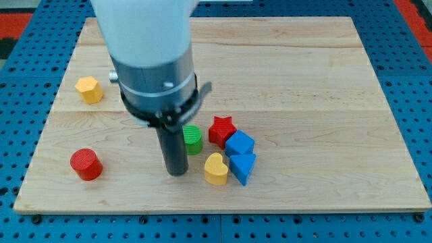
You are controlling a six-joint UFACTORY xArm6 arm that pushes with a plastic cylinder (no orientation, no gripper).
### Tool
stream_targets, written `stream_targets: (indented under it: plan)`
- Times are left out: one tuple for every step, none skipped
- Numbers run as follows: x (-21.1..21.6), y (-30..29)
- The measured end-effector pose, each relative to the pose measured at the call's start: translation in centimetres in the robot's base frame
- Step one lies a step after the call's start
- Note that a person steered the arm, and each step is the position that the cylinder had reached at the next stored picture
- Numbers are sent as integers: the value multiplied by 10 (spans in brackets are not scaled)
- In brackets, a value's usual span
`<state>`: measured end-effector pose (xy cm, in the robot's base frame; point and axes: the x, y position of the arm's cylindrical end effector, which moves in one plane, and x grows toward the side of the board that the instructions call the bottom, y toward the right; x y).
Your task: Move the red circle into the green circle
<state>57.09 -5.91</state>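
Worktop (304, 81): a pale wooden board, the largest thing here; it carries all the blocks, and most of them gather a little below its middle.
My arm (152, 47): the wide white and grey body covers the worktop behind it, so I cannot say if any block lies there.
My tip (177, 172): I have no claw, only a rod, so nothing opens or holds; the tip stands just at 8 o'clock of the green circle, well apart from the red circle.
Red circle (86, 164): it lies far at 9 o'clock of my tip, near the worktop's lower left edge.
Green circle (193, 139): partly hidden by my rod; only its right part shows.
Progress: I judge the task hardly begun; the two circles are well apart, and the whole push remains.
Neighbours: red star (221, 129), blue cube (239, 144), a second blue block (243, 167) whose shape is unclear, yellow heart (216, 169); yellow hexagon (89, 89) alone at 10 o'clock.
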Motion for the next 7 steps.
stream_targets:
  plan:
    - [45,-55]
    - [46,-154]
    - [20,-240]
    - [-4,-217]
    - [-4,-153]
    - [-9,-82]
    - [-12,-79]
